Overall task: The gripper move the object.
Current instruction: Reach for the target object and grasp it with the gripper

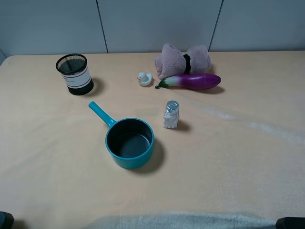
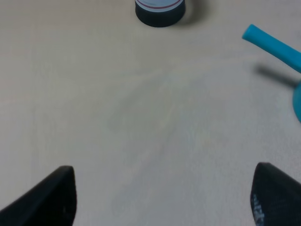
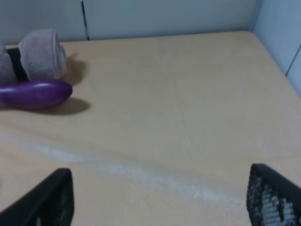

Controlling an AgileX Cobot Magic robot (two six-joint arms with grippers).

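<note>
The left gripper [image 2: 163, 188] has its two black fingers spread wide with nothing but bare table between them, and the right gripper [image 3: 160, 188] stands the same way, jaws far apart and empty. Both hang well above the near edge of the table [image 1: 238, 157]; in the exterior view only dark scraps of the arms show at the bottom corners. Ahead of the left gripper lie the handle of the teal pot [image 2: 273, 47] and the base of the black mesh cup [image 2: 160, 9]. Ahead of the right gripper lie the purple eggplant [image 3: 35, 93] and the rolled pink towel [image 3: 42, 54]. Neither wrist view shows the shaker [image 1: 171, 114]. It stands upright near the middle of the table, just beside the pot's rim on the right, between the pot and the eggplant, touching neither. The small white duck [image 1: 145, 78] sits further back, near the eggplant's stem. As I judge it, the task has not begun: nothing is grasped, and the shaker is well apart from both grippers. The whole job is left, namely the reach, closing on the glass body below the metal cap, the lift and the set-down. The right arm looks slightly better placed for it.
</note>
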